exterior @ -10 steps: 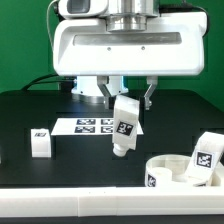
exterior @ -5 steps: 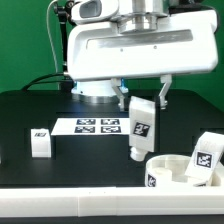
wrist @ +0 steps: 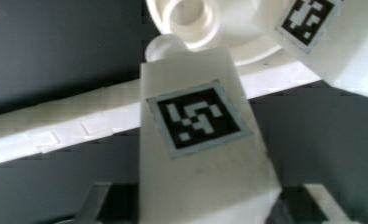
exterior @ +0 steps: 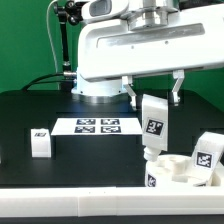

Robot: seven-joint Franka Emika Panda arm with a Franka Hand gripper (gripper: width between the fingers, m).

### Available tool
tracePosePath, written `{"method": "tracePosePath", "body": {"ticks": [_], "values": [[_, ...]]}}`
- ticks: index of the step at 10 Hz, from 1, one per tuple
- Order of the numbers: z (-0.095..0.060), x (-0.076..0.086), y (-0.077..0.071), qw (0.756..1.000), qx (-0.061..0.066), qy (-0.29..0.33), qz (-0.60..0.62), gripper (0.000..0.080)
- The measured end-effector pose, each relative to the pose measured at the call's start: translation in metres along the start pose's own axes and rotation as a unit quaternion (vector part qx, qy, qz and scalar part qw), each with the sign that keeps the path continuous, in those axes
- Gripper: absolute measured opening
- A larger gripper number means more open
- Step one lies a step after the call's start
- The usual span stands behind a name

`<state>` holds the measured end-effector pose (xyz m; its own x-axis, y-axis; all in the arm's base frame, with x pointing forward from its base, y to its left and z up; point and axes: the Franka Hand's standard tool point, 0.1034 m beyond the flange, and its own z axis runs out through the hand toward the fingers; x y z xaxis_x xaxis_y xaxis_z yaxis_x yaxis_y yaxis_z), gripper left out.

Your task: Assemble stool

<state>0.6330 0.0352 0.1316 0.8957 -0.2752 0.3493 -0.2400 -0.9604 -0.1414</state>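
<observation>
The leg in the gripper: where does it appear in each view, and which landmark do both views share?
Exterior view: the held leg hangs nearly upright under the gripper, just above the seat.
Wrist view: the held leg fills the middle, tag facing the camera.
Shared landmark: the long white bar.

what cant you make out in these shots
The seat: the white bar hides its lower front in the exterior view.
Whether the held leg touches the seat: unclear in both views.
The leg at the exterior view's right: cut by that edge.
Wrist view: blurred, and the held leg hides much of the seat.
</observation>
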Motion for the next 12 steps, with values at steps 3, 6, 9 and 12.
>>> {"method": "tracePosePath", "body": {"ticks": [3,6,9,12], "values": [[0.003,-0.009,-0.001,1.0,0.013,0.006,0.017,0.0327],[0.005,-0.01,-0.002,1.0,0.017,0.006,0.015,0.0327],[0.005,-0.01,-0.002,1.0,0.017,0.006,0.014,0.0327],[0.012,-0.008,-0.01,1.0,0.02,0.005,0.011,0.0327]]}}
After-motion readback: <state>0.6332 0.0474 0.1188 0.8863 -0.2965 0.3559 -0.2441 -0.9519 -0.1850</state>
